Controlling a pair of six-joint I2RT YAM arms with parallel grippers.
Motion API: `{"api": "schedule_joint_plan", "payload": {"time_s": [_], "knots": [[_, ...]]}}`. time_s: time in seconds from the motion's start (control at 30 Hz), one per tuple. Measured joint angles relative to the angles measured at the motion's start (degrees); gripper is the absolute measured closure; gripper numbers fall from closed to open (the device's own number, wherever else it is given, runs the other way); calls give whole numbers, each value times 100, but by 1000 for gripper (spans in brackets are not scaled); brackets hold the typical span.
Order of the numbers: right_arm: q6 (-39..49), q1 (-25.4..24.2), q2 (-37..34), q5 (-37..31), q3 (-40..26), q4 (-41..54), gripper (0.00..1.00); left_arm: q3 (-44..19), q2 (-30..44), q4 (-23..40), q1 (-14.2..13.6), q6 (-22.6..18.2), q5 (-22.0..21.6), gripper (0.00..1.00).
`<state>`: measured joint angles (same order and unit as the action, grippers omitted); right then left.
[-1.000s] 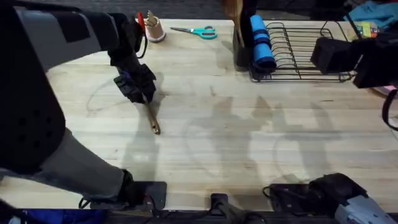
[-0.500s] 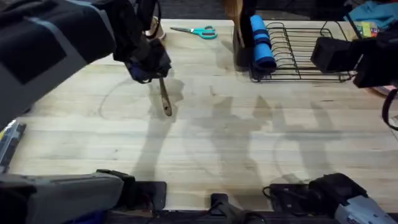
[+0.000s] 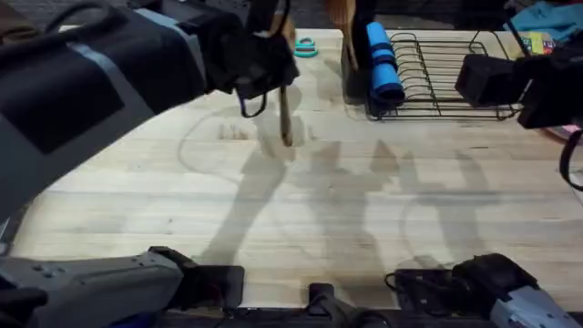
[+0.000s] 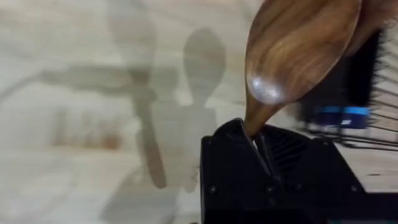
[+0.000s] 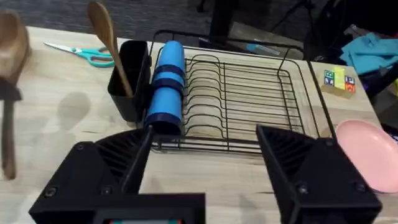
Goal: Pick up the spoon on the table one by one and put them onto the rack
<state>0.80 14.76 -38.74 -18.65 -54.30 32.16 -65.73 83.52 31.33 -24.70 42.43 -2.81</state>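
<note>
One brown wooden spoon (image 5: 106, 43) already standing in black wire rack's (image 5: 249, 93) utensil holder, upper left of right-wrist frame. Second wooden spoon (image 3: 285, 117) clamped in left gripper (image 3: 264, 87), aloft at upper centre overhead. Right gripper (image 5: 205, 168) spread wide, idle. Drop-off pending.

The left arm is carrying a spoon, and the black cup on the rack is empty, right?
Not quite. The left end effector does carry a spoon, but the black cup on the rack is not empty: the right wrist view shows another wooden spoon already standing in it.
</note>
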Motion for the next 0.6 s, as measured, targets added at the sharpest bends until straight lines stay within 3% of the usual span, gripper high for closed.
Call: {"api": "schedule_joint_plan", "payload": {"time_s": [0.27, 0.6], "knots": [[0, 0, 0, 0, 0, 0, 5, 0, 0, -1448, -380, -237, 0, 956], [0, 0, 0, -1, 0, 1, 5, 0, 5, -3022, -421, -400, -8, 956]]}}
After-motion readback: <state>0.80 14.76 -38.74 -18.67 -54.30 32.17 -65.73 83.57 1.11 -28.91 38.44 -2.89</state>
